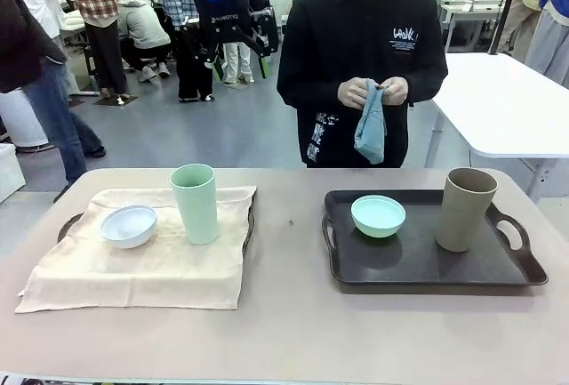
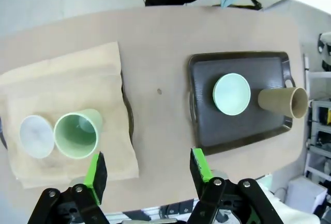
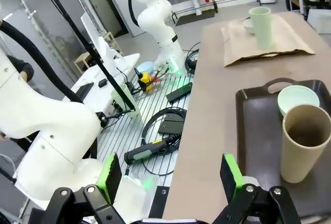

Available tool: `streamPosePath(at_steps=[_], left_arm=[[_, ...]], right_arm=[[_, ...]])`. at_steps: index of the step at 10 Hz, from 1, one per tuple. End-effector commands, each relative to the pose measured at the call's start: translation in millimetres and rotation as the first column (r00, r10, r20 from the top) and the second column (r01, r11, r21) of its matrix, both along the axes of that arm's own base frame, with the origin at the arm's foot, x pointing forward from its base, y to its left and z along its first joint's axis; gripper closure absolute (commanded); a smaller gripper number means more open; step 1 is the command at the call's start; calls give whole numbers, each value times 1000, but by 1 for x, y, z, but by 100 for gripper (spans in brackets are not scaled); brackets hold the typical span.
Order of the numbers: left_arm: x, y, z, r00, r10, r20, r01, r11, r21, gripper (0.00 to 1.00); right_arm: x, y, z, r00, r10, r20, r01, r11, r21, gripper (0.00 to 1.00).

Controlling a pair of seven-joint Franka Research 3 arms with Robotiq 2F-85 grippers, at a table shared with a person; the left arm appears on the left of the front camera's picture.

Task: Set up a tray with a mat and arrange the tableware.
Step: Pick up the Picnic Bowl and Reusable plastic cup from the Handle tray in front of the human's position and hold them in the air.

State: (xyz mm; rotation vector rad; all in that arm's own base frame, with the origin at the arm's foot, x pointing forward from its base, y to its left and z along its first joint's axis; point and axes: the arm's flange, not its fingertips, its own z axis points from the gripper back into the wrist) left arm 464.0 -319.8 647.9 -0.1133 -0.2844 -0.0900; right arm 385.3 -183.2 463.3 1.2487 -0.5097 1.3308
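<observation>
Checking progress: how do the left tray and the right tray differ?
The left tray is covered by a beige mat; the right tray is bare. The left tray holds a white bowl and pale green cup; the right tray, a mint bowl and tan cup. Both carry one bowl, one upright cup.

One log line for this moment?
left hand open; right hand open; mat: white bowl, green cup; bare tray: mint bowl, tan cup

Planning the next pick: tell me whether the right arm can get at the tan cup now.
Probably yes. The tan cup stands upright on the tray, at its right end, apart from the mint bowl, with nothing over it; the right gripper is open, close by at the table edge.
</observation>
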Motion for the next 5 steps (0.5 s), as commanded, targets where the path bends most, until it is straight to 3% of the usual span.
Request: streamPosePath(at_steps=[1,3,5], left_arm=[[21,-32,-27,999,-37,11,37,999,6,16],[30,-77,-43,996,-65,56,62,997,41,16],[45,-110,-60,995,-98,31,96,993,64,16]], right_arm=[[23,2,-21,999,-25,-25,25,1000,-6,0],[34,3,-41,997,-82,-15,82,996,-33,0],[50,0,-55,958,-285,-3,284,956,-66,0]])
